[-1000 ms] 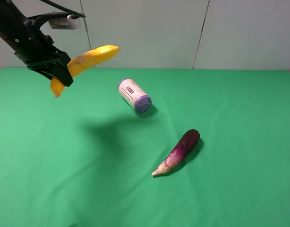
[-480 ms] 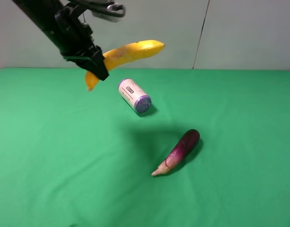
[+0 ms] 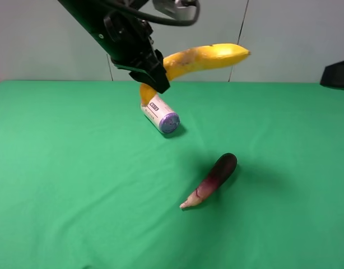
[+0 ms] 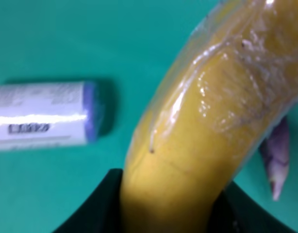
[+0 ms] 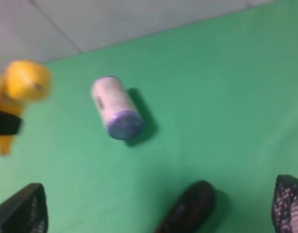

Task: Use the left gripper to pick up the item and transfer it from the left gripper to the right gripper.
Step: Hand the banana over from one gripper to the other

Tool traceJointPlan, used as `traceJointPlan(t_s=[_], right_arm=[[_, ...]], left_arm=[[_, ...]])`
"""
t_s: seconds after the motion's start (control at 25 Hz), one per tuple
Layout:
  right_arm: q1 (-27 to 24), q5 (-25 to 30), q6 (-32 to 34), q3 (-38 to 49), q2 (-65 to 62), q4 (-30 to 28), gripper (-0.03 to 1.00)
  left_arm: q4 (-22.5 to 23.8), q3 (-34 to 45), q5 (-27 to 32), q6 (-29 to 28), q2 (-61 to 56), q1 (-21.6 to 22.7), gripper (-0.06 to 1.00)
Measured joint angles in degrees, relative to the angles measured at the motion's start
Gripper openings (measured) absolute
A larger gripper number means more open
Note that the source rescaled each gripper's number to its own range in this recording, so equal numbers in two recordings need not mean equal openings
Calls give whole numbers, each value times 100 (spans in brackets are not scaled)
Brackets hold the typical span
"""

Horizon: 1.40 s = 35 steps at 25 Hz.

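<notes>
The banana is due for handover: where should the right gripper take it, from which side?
Probably the free half of the banana, clear of the left gripper, coming from the right; that end juts unobstructed toward the open right gripper.

A green-covered counter (image 3: 60, 185) carries a white-and-purple can (image 3: 159, 114) lying on its side and, well apart, an eggplant (image 3: 212, 179).

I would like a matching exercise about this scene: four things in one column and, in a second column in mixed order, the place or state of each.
Things:
1. banana
2. can
3. eggplant
4. right tool

Places or states:
a. open, holding nothing
b. white and purple, on its side on the cloth
c. in the air, gripped by the left tool
d. dark purple with a pale tip, on the cloth

Pairs: 1-c, 2-b, 3-d, 4-a
</notes>
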Motion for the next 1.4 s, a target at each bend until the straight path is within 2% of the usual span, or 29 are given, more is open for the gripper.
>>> traceJointPlan(t_s=[0.28,0.52,0.92,1.4], right_arm=[[0,-116,-991,0,520,1206,100],[0,-182,-1745,0,952,1993,100],[0,-278,-2635,0,1635,2659,100],[0,-227,-3299,0,2225,3171,100]], left_arm=[[0,0,-382,-89,37,-455,0],[6,-180,-431,-249,296,-763,0],[7,-618,-550,-386,671,-1057,0],[-23,-851,-680,-405,938,-1280,0]])
